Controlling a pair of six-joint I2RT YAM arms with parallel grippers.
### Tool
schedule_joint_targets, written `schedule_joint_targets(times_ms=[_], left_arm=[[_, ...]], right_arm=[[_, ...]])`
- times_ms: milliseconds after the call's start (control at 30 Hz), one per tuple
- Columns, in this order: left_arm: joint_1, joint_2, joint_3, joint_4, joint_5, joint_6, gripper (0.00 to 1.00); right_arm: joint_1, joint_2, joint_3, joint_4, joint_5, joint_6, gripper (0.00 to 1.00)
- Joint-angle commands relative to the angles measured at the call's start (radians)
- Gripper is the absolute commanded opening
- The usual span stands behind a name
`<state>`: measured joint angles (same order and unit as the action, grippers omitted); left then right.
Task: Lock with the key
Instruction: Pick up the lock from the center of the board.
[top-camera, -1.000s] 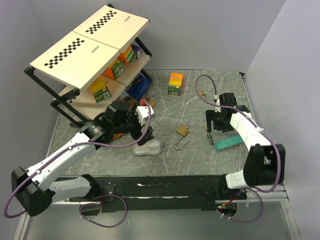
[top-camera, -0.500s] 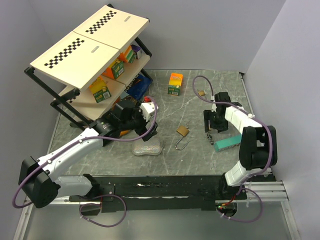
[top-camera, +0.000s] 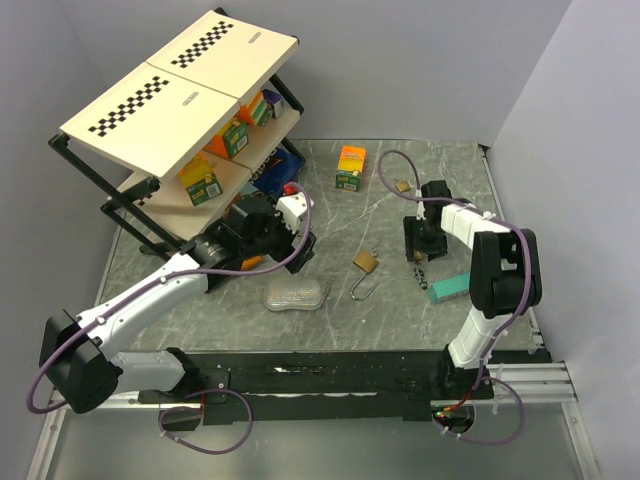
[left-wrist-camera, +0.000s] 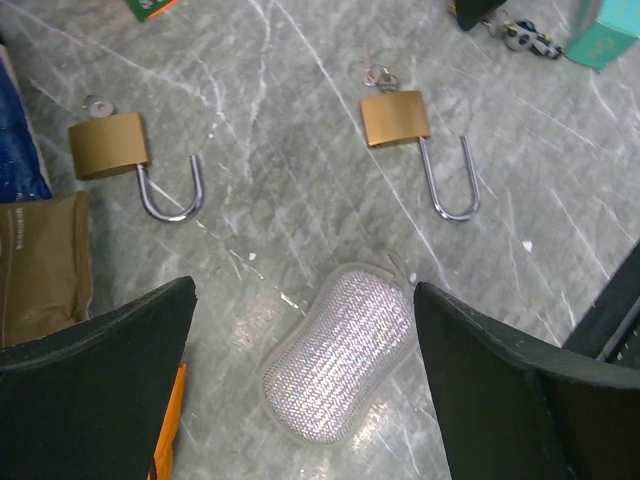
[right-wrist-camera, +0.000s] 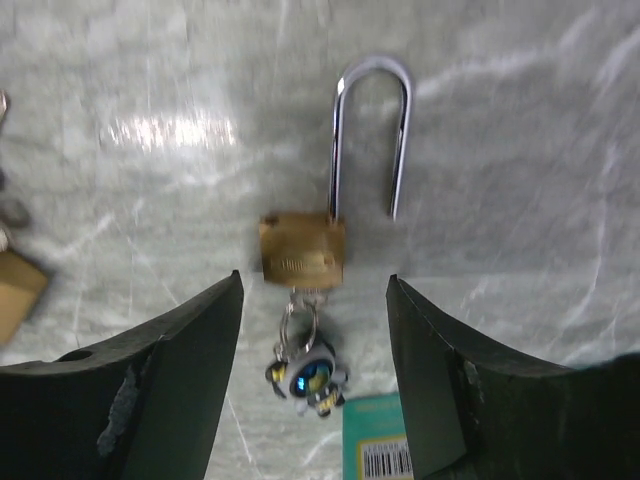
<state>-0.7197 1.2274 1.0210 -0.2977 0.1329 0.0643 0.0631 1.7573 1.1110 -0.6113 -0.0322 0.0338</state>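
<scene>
Left jaws gape before two open padlocks (left-wrist-camera: 108, 145) (left-wrist-camera: 395, 118); right jaws, spread, frame one padlock (right-wrist-camera: 303, 250).

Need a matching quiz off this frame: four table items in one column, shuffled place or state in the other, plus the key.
Items:
1. silver mesh pad
2. teal box
3. orange-and-green carton
4. mid-table padlock

Descriptions:
A. at the far side of the table
B. shackle swung open
C. beside the keyring, on the right
D. below the open left gripper

Pairs: 1-D, 2-C, 3-A, 4-B
</scene>
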Motion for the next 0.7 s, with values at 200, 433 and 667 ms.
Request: schedule_joint_targets(times_ms=[200,433,667], left_arm=[[-0.006,0.026,0.056,0.058,-0.104,-0.092,0.96],[-0.006,0.046,0.071,0.072,-0.115,-0.092,0.96],[-0.006,0.017,0.031,0.092,-0.026,-0.135,0.96]], right_arm=[[0.026,0.074,0.075,0.041,0.029,0.008,0.61],[0.040,0.106,0.122,-0.008,0.029,0.008,0.47],[0.040,0.094,0.153,-0.050,-0.027,-0.064,0.00]])
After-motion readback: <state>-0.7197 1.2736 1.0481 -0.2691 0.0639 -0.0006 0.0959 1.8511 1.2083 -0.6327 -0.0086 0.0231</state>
